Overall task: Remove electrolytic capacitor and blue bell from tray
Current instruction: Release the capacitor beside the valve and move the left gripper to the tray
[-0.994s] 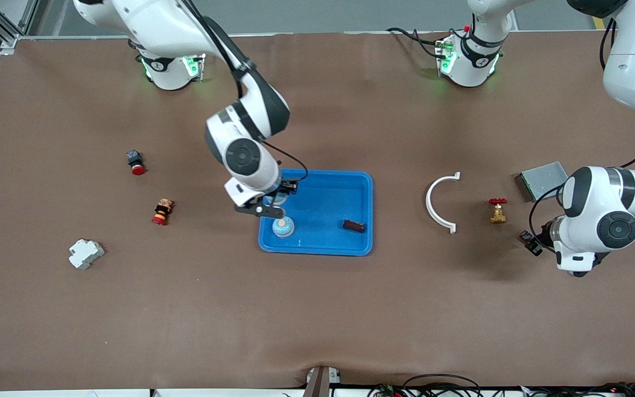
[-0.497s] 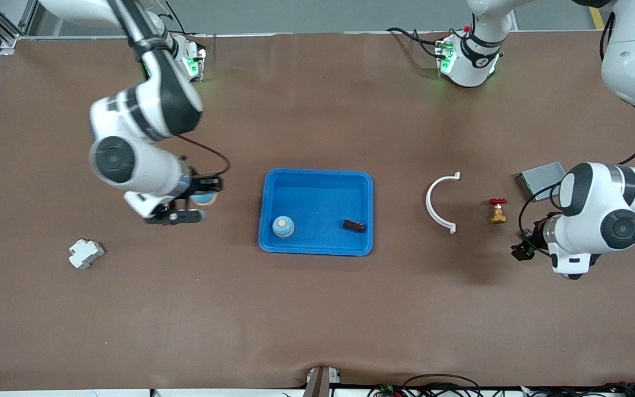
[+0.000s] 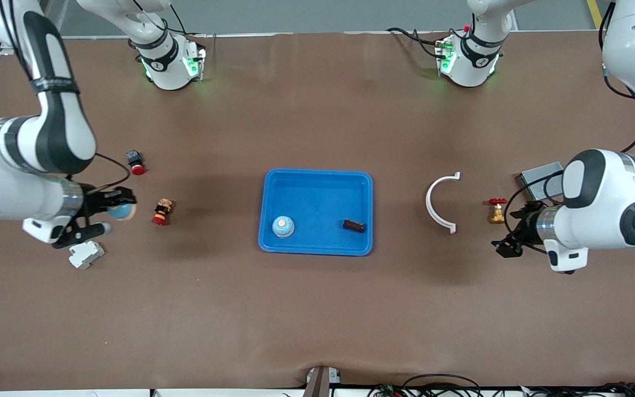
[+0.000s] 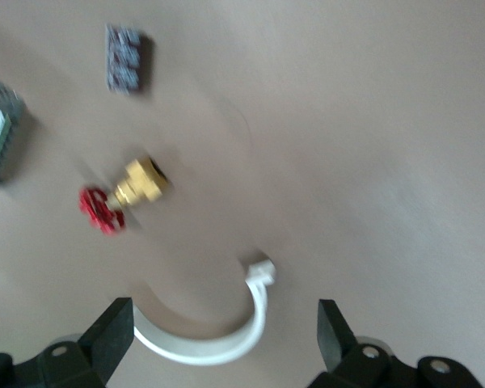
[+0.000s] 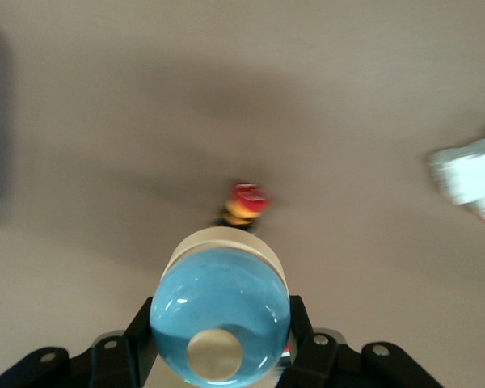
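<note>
Right tool (image 3: 109, 216) of mine hung over the table (image 3: 317, 320), well out from the blue tray (image 3: 317, 249) toward the right arm's end, and its fingers were clamped on a blue dome (image 5: 220, 311) with a cream base and a pale round button on top. From the right wrist camera the dome filled the gap between the fingers, so the grip sat on both of its sides.

Left tool (image 3: 507, 245) of mine hung over the table well out from the tray toward the left arm's end. Its fingers (image 4: 113, 327) stood spread as wide as they go, with nothing between them.

Inside the tray the bell (image 3: 283, 226), blue with a pale button, stood in the corner nearest the front camera on the right arm's side. The capacitor (image 3: 354, 225), a small dark brown piece, lay on the tray floor too, near the wall on the left arm's side. The two were well apart.

Off the tray toward the right arm's end lay a red-and-yellow push button (image 3: 162, 212), a black-and-red button (image 3: 135, 162) and a white breaker (image 3: 86, 255). Off the tray toward the left arm's end lay a white curved clip (image 3: 437, 204), then a brass valve (image 3: 497, 210) with a red handle, then a grey box (image 3: 538, 179)
</note>
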